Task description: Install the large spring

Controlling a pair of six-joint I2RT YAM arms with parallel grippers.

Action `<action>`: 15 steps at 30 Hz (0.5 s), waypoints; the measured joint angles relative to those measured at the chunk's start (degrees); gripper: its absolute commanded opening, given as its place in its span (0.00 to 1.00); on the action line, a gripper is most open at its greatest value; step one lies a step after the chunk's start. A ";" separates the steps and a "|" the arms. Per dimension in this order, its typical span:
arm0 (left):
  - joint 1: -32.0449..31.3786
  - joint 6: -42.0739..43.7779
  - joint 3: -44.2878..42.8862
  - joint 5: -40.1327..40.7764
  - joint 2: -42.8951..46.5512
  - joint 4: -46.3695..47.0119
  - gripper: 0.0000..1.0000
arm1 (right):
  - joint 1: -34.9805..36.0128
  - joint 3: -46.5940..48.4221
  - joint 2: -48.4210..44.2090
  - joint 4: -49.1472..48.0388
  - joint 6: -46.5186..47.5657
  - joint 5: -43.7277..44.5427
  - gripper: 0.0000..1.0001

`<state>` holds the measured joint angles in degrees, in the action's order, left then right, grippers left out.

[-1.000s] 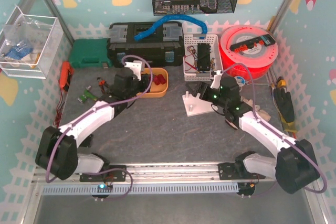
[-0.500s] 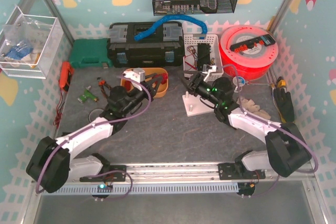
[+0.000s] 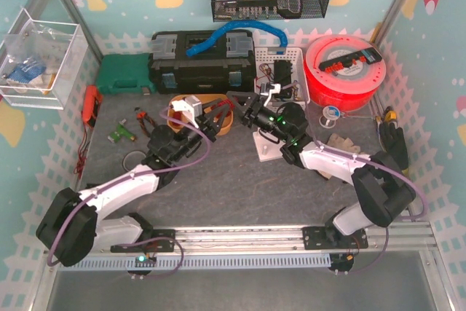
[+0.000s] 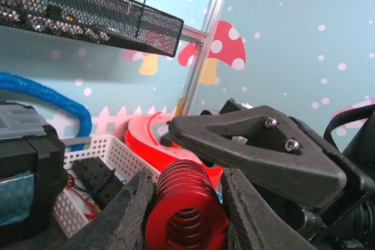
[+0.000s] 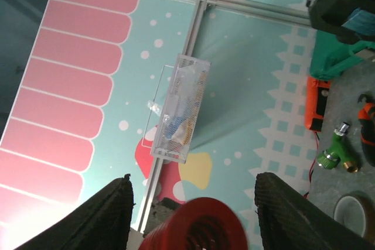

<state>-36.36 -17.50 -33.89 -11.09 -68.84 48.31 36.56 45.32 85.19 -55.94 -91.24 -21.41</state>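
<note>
My left gripper point(image 3: 217, 116) is shut on the large red spring point(image 4: 186, 202), held in the air with its open end towards the left wrist camera. Its fingers point(image 4: 126, 215) press both sides of the coil. My right gripper point(image 3: 244, 105) is open and faces the left one. The far end of the spring point(image 5: 199, 226) sits between its spread fingers point(image 5: 108, 215) without touching them. One right finger point(image 4: 258, 144) shows just above the spring in the left wrist view. The white base with an upright peg point(image 3: 266, 147) stands on the mat below the right arm.
An orange tray point(image 3: 227, 124) lies behind the left gripper. A black toolbox point(image 3: 200, 60), a white basket point(image 3: 279, 71) and a red filament spool point(image 3: 346, 71) stand along the back. Small tools point(image 3: 125, 130) lie at the left. A small spool lies at the right.
The left gripper has risen from the orange tray with the spring and turned right. The right gripper has swung left and up until its open fingers meet the spring's end.
</note>
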 measured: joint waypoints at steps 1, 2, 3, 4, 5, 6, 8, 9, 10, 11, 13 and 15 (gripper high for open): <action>-0.11 0.07 0.22 -0.02 -0.04 0.50 0.00 | 0.35 0.07 0.02 -0.61 -0.33 0.02 0.53; -0.15 0.17 0.46 -0.02 -0.07 0.87 0.00 | 0.59 0.09 0.02 -1.07 -0.48 0.02 0.50; -0.20 0.22 0.74 -0.02 -0.13 1.29 0.00 | 0.72 0.11 0.02 -1.42 -0.68 0.04 0.46; -0.22 0.26 1.07 -0.02 -0.28 1.79 0.00 | 0.96 0.11 0.02 -1.68 -0.83 0.09 0.42; -0.26 0.31 1.36 -0.04 -0.39 2.51 0.00 | 1.01 0.11 0.02 -1.66 -0.98 0.35 0.37; -0.28 0.37 1.46 -0.02 -0.48 3.02 0.00 | 1.01 0.11 0.02 -1.51 -0.90 0.46 0.31; -0.44 0.39 1.51 0.02 -0.72 4.00 0.00 | 1.01 0.09 -0.07 -1.44 -0.92 1.07 0.16; -0.46 0.39 1.62 0.09 -0.81 4.33 0.01 | 1.01 0.09 -0.22 -1.57 -1.16 1.62 0.08; -0.50 0.37 1.73 0.17 -0.92 4.66 0.05 | 0.98 0.11 -0.48 -1.64 -0.92 1.81 0.02; -0.52 0.37 1.73 0.37 -1.03 5.11 0.11 | 0.98 0.07 -0.72 -1.44 -1.07 1.99 0.00; -0.74 0.39 1.73 0.68 -1.14 5.20 0.27 | 1.05 0.07 -0.96 -1.36 -0.92 2.36 0.00; -0.92 0.39 1.73 1.05 -1.14 4.98 0.47 | 1.07 -0.07 -1.20 -1.03 -0.79 2.60 0.00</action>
<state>-37.28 -17.10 -32.16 -10.04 -69.97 53.30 37.63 45.25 83.99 -56.97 -92.03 -18.81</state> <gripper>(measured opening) 0.301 0.273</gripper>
